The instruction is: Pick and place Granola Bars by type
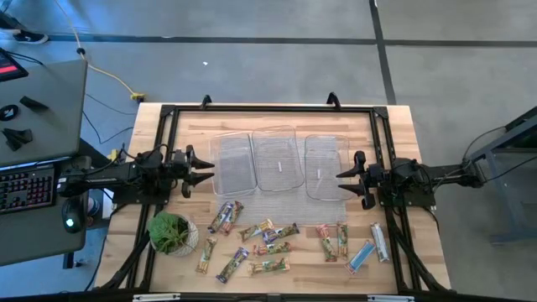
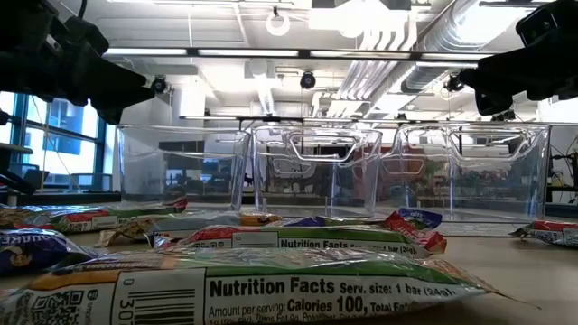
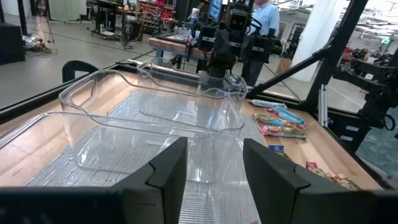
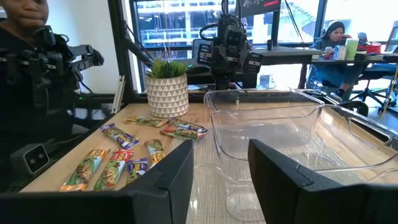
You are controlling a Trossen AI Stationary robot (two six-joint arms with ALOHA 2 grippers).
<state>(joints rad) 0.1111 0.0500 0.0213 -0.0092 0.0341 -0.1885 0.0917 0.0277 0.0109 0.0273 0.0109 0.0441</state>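
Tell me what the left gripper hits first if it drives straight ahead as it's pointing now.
Likely the near wall of the leftmost clear rectangular plastic tray. The open left gripper points across the table at that tray's side. Its height is unclear, so it might clear the rim instead.

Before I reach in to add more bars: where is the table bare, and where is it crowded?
Bare wood lies behind the three clear trays, toward the far edge of the table, and in the front right corner past the blue bars. It is crowded between the plant and the granola bars along the front.
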